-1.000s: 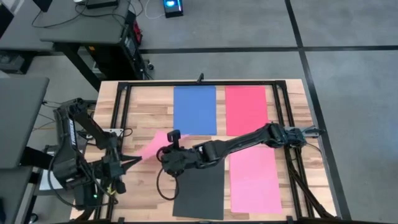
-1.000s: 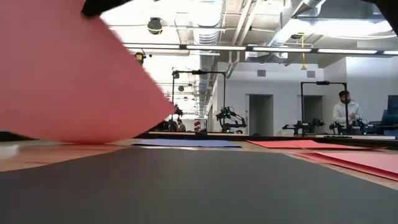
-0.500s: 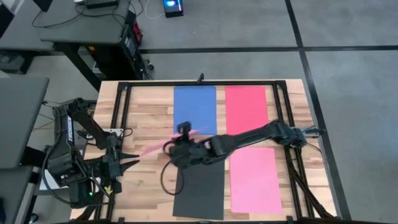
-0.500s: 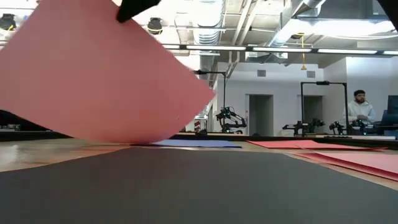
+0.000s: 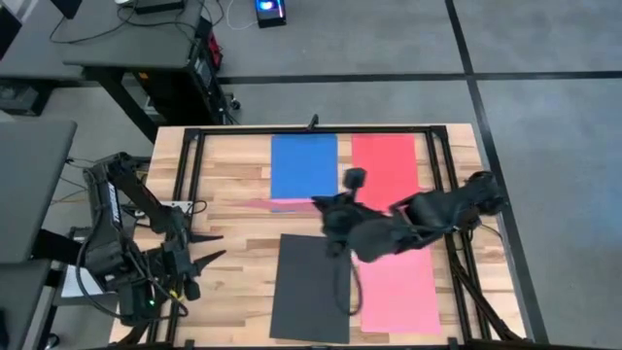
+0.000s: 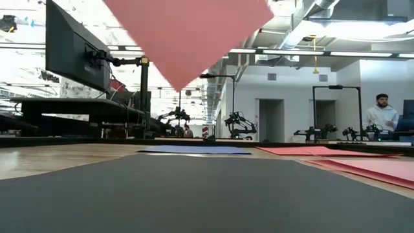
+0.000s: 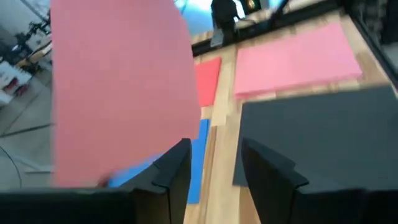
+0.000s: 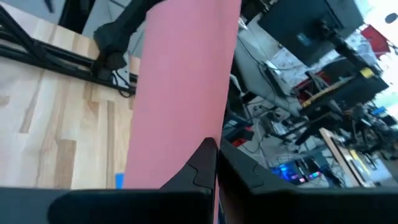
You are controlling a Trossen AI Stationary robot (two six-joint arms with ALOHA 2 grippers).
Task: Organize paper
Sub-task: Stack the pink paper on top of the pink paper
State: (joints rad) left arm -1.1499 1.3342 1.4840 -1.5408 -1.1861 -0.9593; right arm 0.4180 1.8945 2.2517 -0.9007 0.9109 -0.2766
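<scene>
Right pincer (image 5: 335,216) is over the middle of the worktop (image 5: 228,185), clamped shut on a pink sheet (image 6: 187,32) and carrying it in the air; from table level its corner hangs well clear of the wood. From above that sheet is nearly edge-on, a thin pink sliver near the blue sheet (image 5: 303,170)'s near edge.

Left pincer (image 5: 209,261) sits back at its own side of the worktop, fingers parted and holding nothing (the airborne sheet shows in front of it, but the fingers aren't on it).

As for progress, I'd say it's well along: blue sheet and red sheet (image 5: 384,165) lie side by side at the far end, the dark grey sheet (image 5: 311,301) and a second pink sheet (image 5: 400,292) lie side by side nearer, all flat and fairly square. What's left, by my reckoning, is this one carried sheet; it needs a spot and a clean lay-down. Where it's bound I can't tell.
</scene>
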